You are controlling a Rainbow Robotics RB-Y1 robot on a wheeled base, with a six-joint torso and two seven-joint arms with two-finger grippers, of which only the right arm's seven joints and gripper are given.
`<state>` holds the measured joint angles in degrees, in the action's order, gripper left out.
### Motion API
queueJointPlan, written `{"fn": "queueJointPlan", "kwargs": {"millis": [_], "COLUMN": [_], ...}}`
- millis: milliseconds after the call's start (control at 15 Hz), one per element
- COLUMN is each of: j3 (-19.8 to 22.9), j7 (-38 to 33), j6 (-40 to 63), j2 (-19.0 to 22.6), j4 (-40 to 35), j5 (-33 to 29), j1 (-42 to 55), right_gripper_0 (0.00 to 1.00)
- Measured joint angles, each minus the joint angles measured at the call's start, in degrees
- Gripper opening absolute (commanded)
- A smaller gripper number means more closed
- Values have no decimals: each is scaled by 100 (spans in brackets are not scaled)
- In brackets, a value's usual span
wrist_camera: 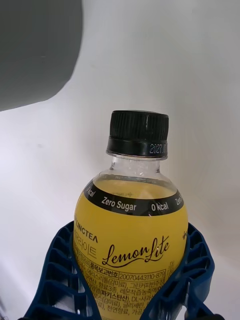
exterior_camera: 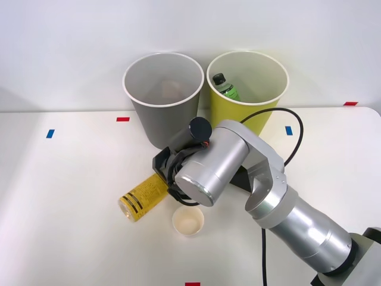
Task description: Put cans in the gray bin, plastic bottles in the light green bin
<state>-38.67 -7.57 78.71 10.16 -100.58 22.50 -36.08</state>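
— While the right arm crosses the middle of the table [exterior_camera: 65, 196], what can you make of the right gripper [exterior_camera: 168, 173]?

— From the front, little: the arm's silver wrist housing covers most of it. The wrist camera settles it, though. Both blue ribbed fingers [wrist_camera: 60, 280] press against the sides of the yellow bottle [wrist_camera: 131, 240], so the pincer is clamped on that bottle.

— And where is the yellow bottle relative to the gray bin [exterior_camera: 164, 98]?

— Below the gray bin in the front view, nearer the robot and apart from it, lying tilted with its base end pointing away from the arm. Its capped end is hidden behind the gripper there (the wrist view shows the black cap [wrist_camera: 138, 134] plainly, and a label reading "Lemon Lite").

— The other bottle?

— The clear bottle [exterior_camera: 225, 87] with the green label stands inside the light green bin [exterior_camera: 247, 89], which sits just beside the gray bin on its right. Only its cap and upper part rise into sight; the bin wall hides the rest.

— Anything inside the gray bin?

— A faint brownish shape near the bottom; I cannot tell what it is.

— And the cup?

— A cream paper cup [exterior_camera: 188, 221] stands upright, open mouth up, further from the gray bin than the yellow bottle, just beside the arm's housing.
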Motion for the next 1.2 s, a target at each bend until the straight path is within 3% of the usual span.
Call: {"fn": "queueJointPlan", "kwargs": {"millis": [267,533,933,1200], "j3": [49,131,283,740], "j7": [227,1192,3347,5090], "j6": [0,-9,-810,-1002], "j2": [605,1135,1220,1432], "j4": [-1384,-2613,-3222,-4048], "j5": [99,75,-1052,-1451], "j1": [297,693,998,1314], "right_gripper_0": [0,0,0,0]}}
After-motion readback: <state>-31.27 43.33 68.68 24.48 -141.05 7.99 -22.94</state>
